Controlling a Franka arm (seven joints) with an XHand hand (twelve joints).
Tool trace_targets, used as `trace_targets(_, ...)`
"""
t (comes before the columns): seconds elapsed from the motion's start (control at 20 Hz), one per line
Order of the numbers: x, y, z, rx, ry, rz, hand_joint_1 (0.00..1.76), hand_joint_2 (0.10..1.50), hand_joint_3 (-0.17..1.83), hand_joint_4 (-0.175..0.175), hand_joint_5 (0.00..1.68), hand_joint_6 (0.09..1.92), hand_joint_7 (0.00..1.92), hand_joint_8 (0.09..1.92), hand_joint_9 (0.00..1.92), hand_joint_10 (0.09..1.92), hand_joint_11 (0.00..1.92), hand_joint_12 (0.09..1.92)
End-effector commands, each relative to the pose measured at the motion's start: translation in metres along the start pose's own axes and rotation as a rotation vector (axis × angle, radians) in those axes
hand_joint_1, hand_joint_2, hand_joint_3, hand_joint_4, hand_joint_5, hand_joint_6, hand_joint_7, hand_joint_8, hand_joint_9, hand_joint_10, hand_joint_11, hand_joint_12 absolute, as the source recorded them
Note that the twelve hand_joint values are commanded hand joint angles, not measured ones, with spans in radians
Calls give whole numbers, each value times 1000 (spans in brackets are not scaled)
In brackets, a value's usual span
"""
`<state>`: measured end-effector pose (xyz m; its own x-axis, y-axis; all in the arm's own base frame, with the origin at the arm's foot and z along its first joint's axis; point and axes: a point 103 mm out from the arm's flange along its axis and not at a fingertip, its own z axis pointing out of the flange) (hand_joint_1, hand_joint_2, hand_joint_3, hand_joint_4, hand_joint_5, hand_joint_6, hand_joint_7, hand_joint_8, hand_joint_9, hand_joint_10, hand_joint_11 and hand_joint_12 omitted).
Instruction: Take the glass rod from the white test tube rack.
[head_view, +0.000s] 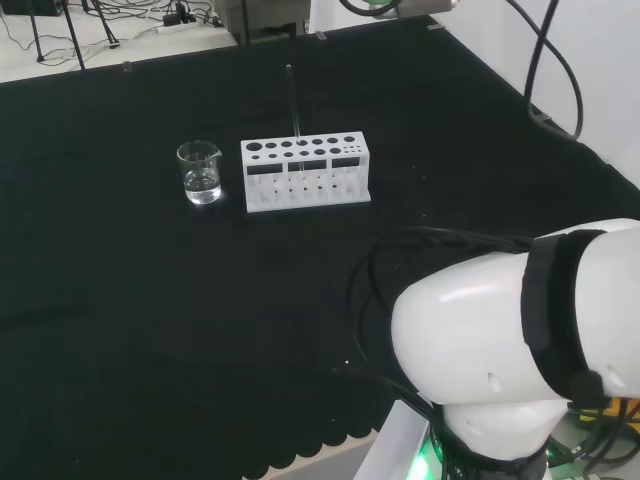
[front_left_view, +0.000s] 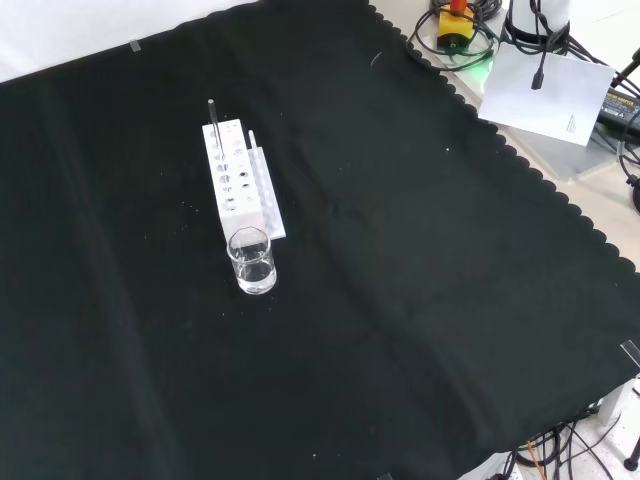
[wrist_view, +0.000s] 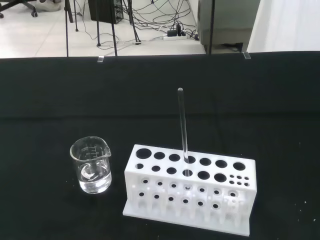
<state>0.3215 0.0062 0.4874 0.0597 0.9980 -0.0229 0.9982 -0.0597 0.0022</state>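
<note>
Nearest you in the wrist view sits the white rack (wrist_view: 189, 192) with the glass rod (wrist_view: 183, 131) upright in a back-row hole, mid-worktop, a beaker (wrist_view: 91, 165) beside it. Approach from above along its vertical axis; I cannot tell how the hand's fingers are set.

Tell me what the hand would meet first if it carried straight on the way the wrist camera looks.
Probably the glass rod standing upright in the white test tube rack, near the middle of the wrist view; the beaker sits off to one side. Depth is unclear.
</note>
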Motion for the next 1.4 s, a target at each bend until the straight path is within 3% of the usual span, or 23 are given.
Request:
trace_targets(0.05, -2, 24, 2, 7, -18, -2, 500, 1079, 390, -175, 42, 87, 0, 512, 5, 859, 0, 1327)
trace_targets(0.5, -14, 75, 13, 34, -34, -5, 501, 1076, 397, -175, 55, 87, 0, 572, 13, 869, 0, 1340)
trace_targets(1.1, -13, 141, 40, 54, -11, -55, 502, 1075, 400, -175, 64, 87, 0, 592, 22, 873, 0, 1348)
trace_targets(1.4, -15, 172, 55, 73, -37, -61, 503, 1075, 402, -175, 65, 87, 0, 595, 24, 874, 0, 1354)
